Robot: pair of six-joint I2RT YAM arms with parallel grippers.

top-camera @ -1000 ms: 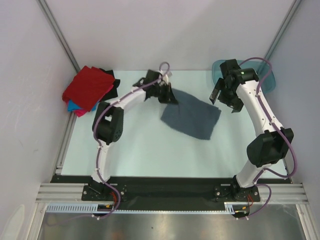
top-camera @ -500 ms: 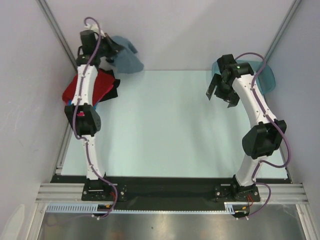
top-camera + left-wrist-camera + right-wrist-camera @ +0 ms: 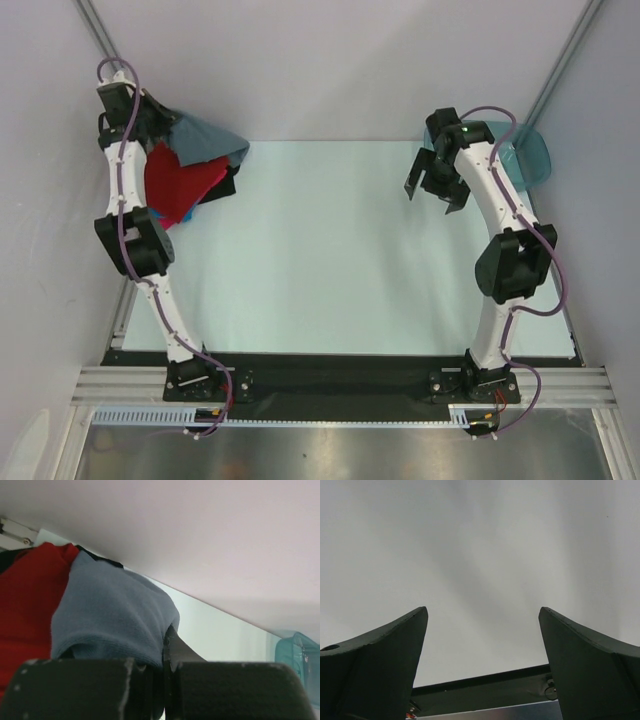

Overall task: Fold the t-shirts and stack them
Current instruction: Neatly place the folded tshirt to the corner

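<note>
Fingers (image 3: 75, 690) of the left gripper (image 3: 163, 667) are clenched on a fold of the slate grey-blue t-shirt (image 3: 110, 615) — the cloth bulges out just above them and lies against the red t-shirt (image 3: 25, 595) on its left. From above, that gripper (image 3: 165, 122) sits at the far left corner of the table (image 3: 330, 250), its arm stretched up along the left wall. The grey-blue shirt (image 3: 210, 142) spreads rightward from it over the far part of the stack. I cannot tell whether it rests fully on the pile. Below it the red t-shirt (image 3: 180, 178) shows as the pile's top layer, with an edge of the black t-shirt (image 3: 230, 185) at its right side.

The right gripper (image 3: 431, 190) is released — jaws wide apart, only pale background between its fingers (image 3: 380, 655) in the wrist view. It hangs over the far right of the table, near the teal tub (image 3: 530, 155).
</note>
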